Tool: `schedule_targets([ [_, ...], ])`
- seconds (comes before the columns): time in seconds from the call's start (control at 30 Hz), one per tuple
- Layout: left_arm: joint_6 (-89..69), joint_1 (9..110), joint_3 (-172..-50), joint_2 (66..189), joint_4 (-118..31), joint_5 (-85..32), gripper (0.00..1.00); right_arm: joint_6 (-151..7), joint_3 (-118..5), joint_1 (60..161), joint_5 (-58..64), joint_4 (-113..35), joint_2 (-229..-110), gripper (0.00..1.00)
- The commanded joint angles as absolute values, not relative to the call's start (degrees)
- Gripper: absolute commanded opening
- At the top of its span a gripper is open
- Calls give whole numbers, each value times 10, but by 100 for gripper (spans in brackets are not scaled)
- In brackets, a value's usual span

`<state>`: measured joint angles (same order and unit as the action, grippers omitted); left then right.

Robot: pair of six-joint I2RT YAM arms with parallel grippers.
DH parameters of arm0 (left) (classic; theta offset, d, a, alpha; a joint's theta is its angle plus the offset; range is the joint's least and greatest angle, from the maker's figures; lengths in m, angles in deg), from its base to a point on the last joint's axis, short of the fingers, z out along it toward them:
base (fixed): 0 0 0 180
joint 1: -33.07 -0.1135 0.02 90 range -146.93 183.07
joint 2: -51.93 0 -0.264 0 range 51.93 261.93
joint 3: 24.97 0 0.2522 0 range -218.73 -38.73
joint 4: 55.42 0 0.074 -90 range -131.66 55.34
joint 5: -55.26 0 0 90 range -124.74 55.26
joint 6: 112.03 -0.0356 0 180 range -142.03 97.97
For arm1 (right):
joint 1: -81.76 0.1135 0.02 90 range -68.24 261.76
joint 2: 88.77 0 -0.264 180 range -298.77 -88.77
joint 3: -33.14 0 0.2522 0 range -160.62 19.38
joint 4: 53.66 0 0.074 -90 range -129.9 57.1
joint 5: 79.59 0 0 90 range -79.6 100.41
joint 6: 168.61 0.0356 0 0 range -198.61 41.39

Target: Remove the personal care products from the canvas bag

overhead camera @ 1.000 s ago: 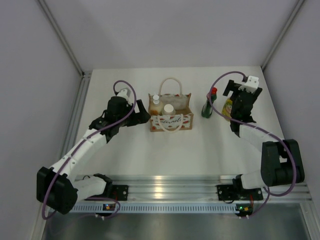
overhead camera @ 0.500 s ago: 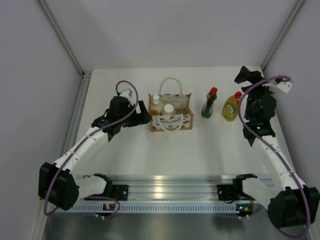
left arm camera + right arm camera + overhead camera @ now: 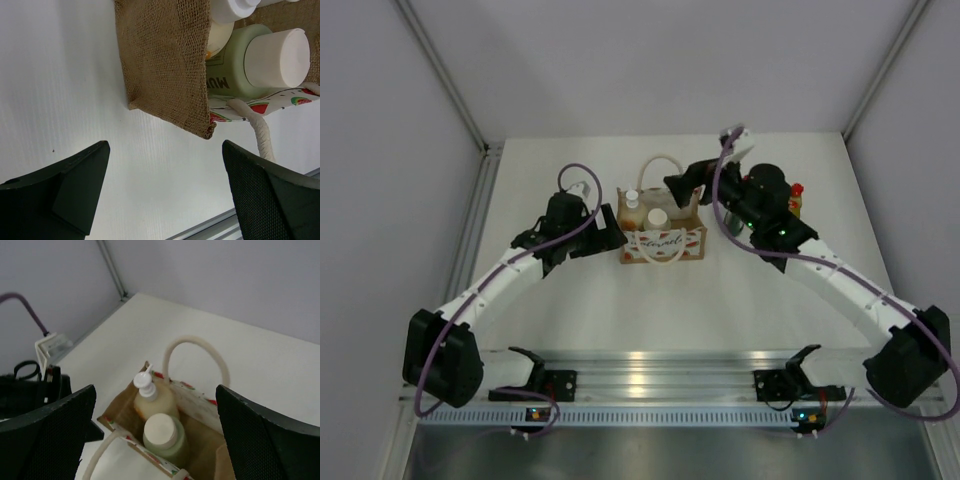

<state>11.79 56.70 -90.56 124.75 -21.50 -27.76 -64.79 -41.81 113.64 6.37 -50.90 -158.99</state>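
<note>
**Two arms close on a tote.** The canvas bag [image 3: 665,240] stands upright in the middle of the white table [image 3: 620,300], its printed white panel facing the arm bases. Two of the personal care products are inside it. One is a cream bottle [image 3: 152,400] with a white nozzle, and just beside it stands a pale cylinder [image 3: 162,436] with a white cap.

The right gripper [image 3: 682,186] hangs above the bag's right end, jaws spread wide and holding nothing. In its wrist camera both bottles lie below and between the two dark fingers [image 3: 47,440], touching neither. A cream rope handle [image 3: 197,355] arches up behind them.

The left gripper [image 3: 610,232] sits low, just beside the bag's left wall, likewise spread and empty (its wrist camera shows bare table between the fingers, with the burlap side panel just ahead and clear of both).

Out on the table, a yellow-green bottle [image 3: 795,200] with a red cap shows behind the right arm, to the right of the bag. The arm hides most of it.
</note>
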Motion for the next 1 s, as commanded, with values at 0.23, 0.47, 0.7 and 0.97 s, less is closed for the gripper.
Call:
schedule_targets([
  [0.23, 121, 568, -903, 1181, -242, -310, 98, -766, -498, 1279, 146, -516, -1784, 99],
  [0.47, 123, 568, -880, 1090, -241, -388, 98, -739, -500, 1292, 228, -603, -1840, 92],
  [0.7, 135, 568, -849, 991, -241, -477, 98, -747, -525, 1292, 230, -628, -1890, 72],
  [0.97, 137, 568, -842, 975, -242, -486, 98, -739, -555, 1293, 231, -655, -1932, 60],
])
